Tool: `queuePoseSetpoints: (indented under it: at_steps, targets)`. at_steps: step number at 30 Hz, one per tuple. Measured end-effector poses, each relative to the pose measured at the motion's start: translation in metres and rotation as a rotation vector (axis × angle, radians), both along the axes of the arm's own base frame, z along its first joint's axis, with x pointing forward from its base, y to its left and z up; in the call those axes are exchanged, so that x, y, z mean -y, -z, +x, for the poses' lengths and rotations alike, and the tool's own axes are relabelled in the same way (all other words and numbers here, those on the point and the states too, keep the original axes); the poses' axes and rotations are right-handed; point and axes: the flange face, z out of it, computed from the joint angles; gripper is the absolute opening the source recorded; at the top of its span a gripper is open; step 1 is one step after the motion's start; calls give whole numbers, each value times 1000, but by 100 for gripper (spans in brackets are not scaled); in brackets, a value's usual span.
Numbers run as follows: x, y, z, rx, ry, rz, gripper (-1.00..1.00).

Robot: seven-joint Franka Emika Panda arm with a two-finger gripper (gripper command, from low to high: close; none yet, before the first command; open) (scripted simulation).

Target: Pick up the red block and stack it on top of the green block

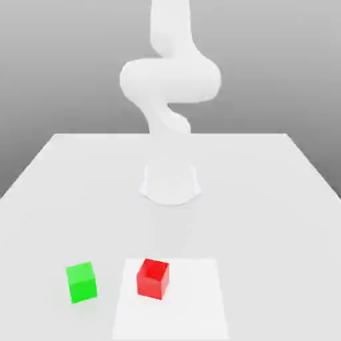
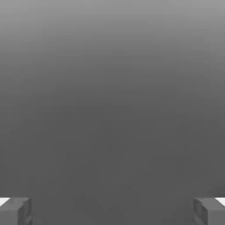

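Nearest my hand camera, the pincer (image 2: pixel 112 211) is spread wide, with nothing between its tips. Past them I see a plain grey expanse (image 2: pixel 112 110), so I judge the pincer aims out toward the background rather than down at the blocks.

In the exterior view's foreground, which I take to be well below the pincer, the red block (image 1: pixel 153 280) sits outside its grasp on a pale square patch (image 1: pixel 180 320), turned slightly askew. The green block (image 1: pixel 82 283) rests beside that patch, apart from the red one, toward the exterior view's left. Nothing is stacked on it.

I judge the task to be at its opening step, reaching for red. My next move calls for tipping the pincer downward, bringing it over the red block, and turning it to match the block's faces before lowering.

Farther back, the white arm (image 1: pixel 170 80) rises from its base (image 1: pixel 170 186) in a folded bend and runs out past the top edge, so I judge the pincer is carried high. The pale surface (image 1: pixel 266 213) stretches behind the base to a grey backdrop (image 1: pixel 66 66).
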Motion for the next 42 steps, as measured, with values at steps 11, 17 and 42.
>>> queuePoseSetpoints:
  at_steps: [11,17,42]
  targets:
    - [19,265,66,-404,126,73,0]
    - [26,397,34,-616,205,89,0]
    - [65,445,9,-713,242,89,-100]
